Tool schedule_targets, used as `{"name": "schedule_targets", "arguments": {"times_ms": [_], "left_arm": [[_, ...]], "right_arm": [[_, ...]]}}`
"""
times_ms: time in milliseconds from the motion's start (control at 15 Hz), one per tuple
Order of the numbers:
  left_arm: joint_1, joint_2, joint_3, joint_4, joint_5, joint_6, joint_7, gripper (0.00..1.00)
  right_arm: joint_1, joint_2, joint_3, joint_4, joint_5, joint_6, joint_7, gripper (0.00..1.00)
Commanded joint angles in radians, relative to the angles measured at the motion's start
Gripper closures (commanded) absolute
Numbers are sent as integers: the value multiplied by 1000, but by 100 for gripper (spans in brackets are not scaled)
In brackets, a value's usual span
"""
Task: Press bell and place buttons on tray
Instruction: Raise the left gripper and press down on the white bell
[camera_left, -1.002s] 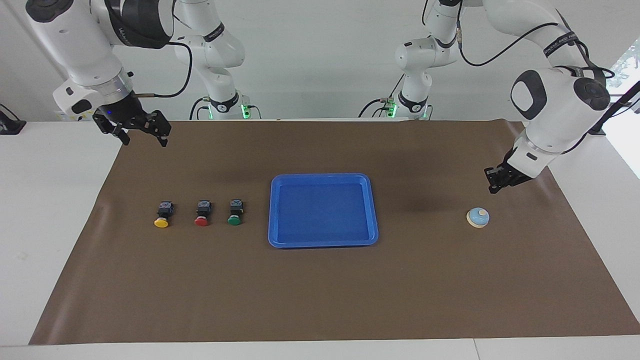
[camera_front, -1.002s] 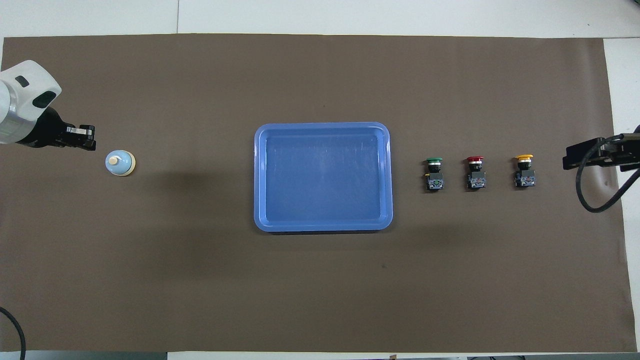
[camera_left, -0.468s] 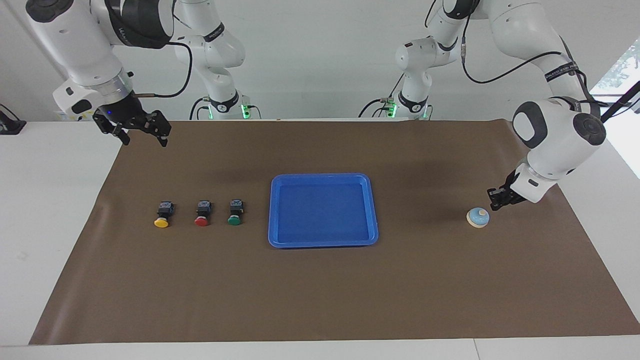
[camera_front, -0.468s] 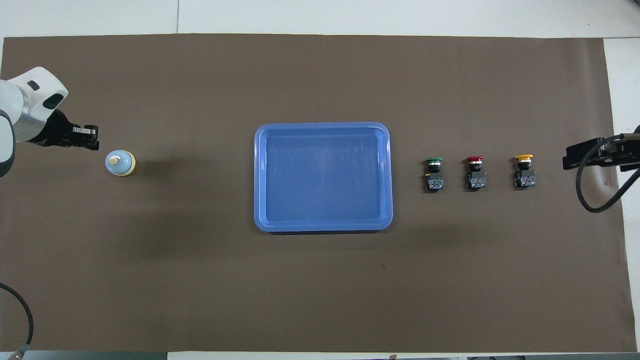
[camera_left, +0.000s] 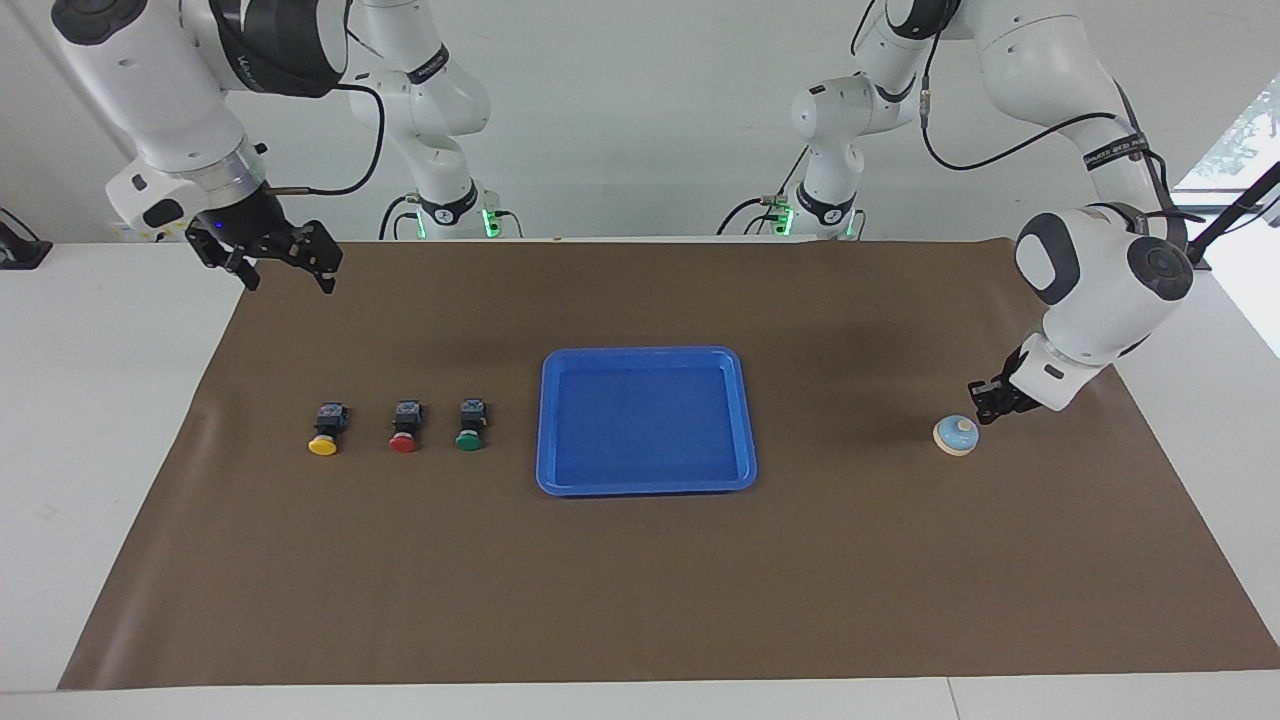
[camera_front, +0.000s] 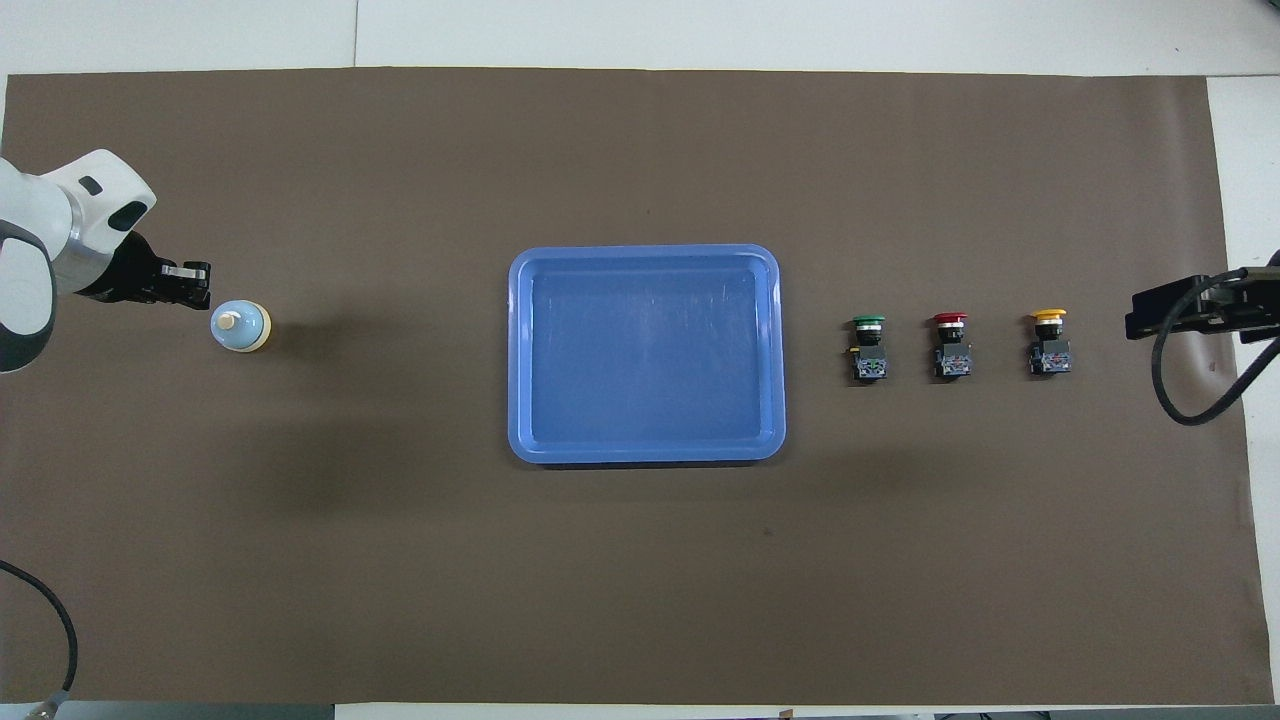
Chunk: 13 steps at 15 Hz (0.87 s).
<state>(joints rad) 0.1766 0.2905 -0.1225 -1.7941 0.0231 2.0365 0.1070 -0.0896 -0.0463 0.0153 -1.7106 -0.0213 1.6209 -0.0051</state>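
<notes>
wall (camera_left: 640, 120): plain white | table (camera_left: 100, 420): white, brown mat (camera_left: 640, 590) | window (camera_left: 1240, 130): daylight

No legible txt from my station. Arm bands (camera_left: 1118, 153) carry white lettering, too small to read. Tray, buttons, bell: no labels I can make out.

A robotics laboratory. Two white robot arms (camera_left: 1100, 270) stand on bases with green indicator lights (camera_left: 487, 222) at the edge of a white table (camera_left: 110, 400), cables (camera_left: 365, 130) trailing along them. A brown mat (camera_left: 640, 580) covers the work surface; plain white walls (camera_left: 640, 100) enclose it.
</notes>
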Motion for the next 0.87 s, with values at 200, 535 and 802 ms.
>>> {"name": "schedule_targets", "arguments": {"times_ms": [200,535,802], "left_arm": [[1,1,-2,-59,31,83,-6,100],[1,-1,-2,-102,31,120,-21,100],[4,10,-2,-131,31,179,-20,100]], "right_arm": [[-7,-26,5,-26,3,0,0,0],[-7,-26,5,-26,3,-1,0,0],[-7,-26,5,-26,3,-1,0,0]]}}
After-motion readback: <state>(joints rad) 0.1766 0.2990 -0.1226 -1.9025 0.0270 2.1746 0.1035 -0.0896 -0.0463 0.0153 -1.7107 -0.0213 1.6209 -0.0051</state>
